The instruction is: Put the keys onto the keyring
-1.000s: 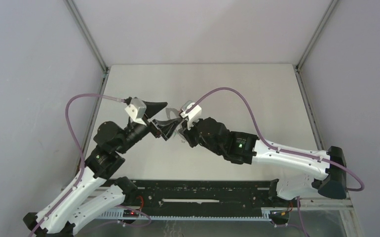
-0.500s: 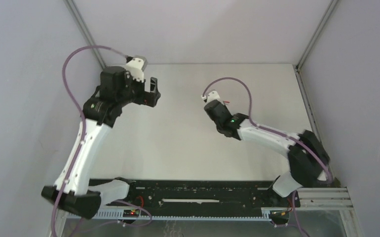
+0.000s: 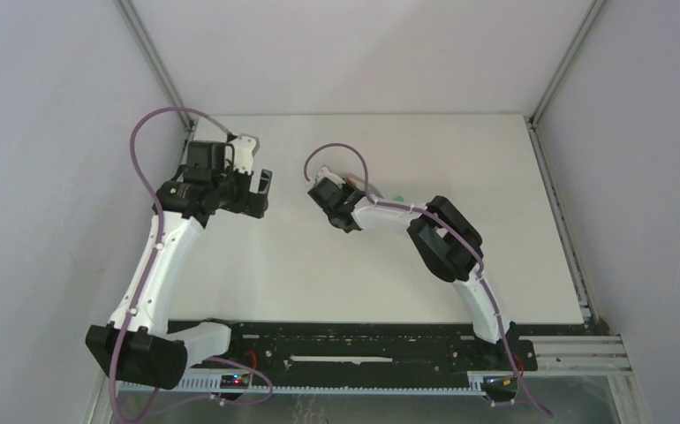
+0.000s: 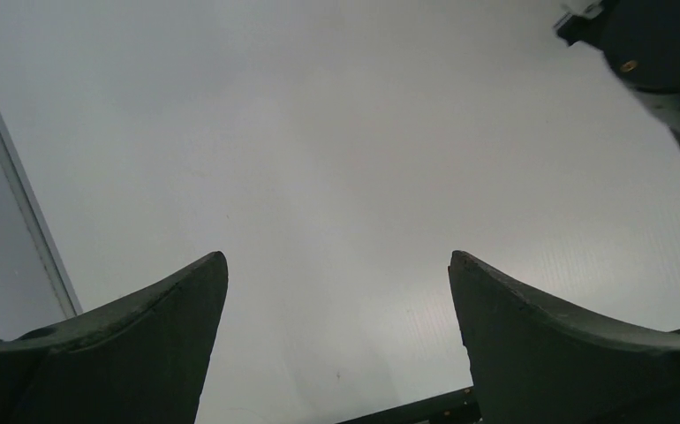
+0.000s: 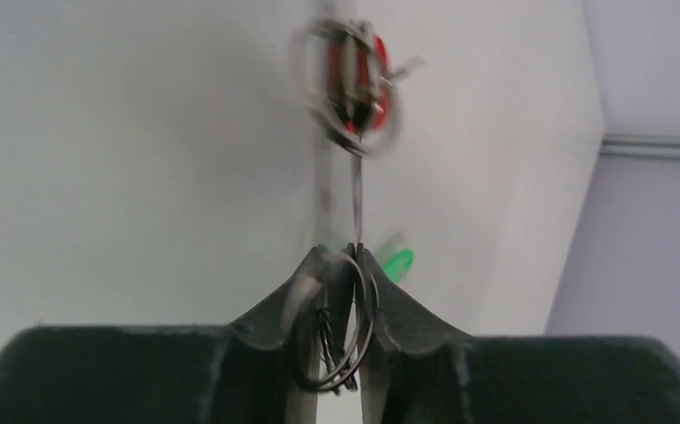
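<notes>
lengthwise, keyring (image 5: pixel 329 340) straight out from clamped right fingers (image 5: pixel 376 284), red key (image 5: pixel 358 84) farthest

Two slim robot arms, matching in build. The left arm (image 3: pixel 151 268) and right arm (image 3: pixel 483 305) each have smooth white shell links joined by chunky black cylindrical joints (image 3: pixel 197 187). A thin mauve cable (image 3: pixel 155 118) runs along each arm to a small white camera block (image 3: pixel 246 147) at the wrist. The jaws are matt, dark grey wedges, broad at the root and narrowing to blunt tips. Two brass-coloured screws (image 4: pixel 624 65) sit in a black housing on the right arm. Both arms are bolted to a black rail (image 3: pixel 389 340).
</notes>
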`<state>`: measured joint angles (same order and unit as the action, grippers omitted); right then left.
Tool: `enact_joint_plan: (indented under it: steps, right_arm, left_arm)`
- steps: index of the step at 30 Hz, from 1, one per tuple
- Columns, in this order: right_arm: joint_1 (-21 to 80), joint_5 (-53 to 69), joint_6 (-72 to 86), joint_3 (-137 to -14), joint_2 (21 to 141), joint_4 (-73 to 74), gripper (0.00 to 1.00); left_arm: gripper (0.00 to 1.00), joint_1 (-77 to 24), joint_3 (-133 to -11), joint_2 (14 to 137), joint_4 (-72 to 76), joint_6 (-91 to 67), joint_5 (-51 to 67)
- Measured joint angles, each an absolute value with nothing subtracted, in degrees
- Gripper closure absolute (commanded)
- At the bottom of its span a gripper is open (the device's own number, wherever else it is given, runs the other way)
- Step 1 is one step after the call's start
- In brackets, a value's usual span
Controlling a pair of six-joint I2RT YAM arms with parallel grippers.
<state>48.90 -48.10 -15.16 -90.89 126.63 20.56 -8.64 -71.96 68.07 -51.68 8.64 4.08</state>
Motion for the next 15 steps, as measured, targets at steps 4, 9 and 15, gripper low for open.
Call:
enact_joint_plan:
  steps: [4,9,15]
  right_arm:
    - [51.2,-44.9,-15.0,-93.1,128.7,20.1,0.12]
    - [53.8,-42.9,-15.8,-93.5,128.1,19.9,0.00]
    - [54.1,-34.3,-11.1,-90.3,122.9,22.0,0.00]
  left_arm:
    - [0.00,-8.5,-72.0,65.5,-50.8,9.2,5.7]
    - [0.00,-8.5,-72.0,62.9,-49.8,9.7,7.6]
    - [0.00,-8.4,-72.0,63.0,-50.3,10.8,7.8]
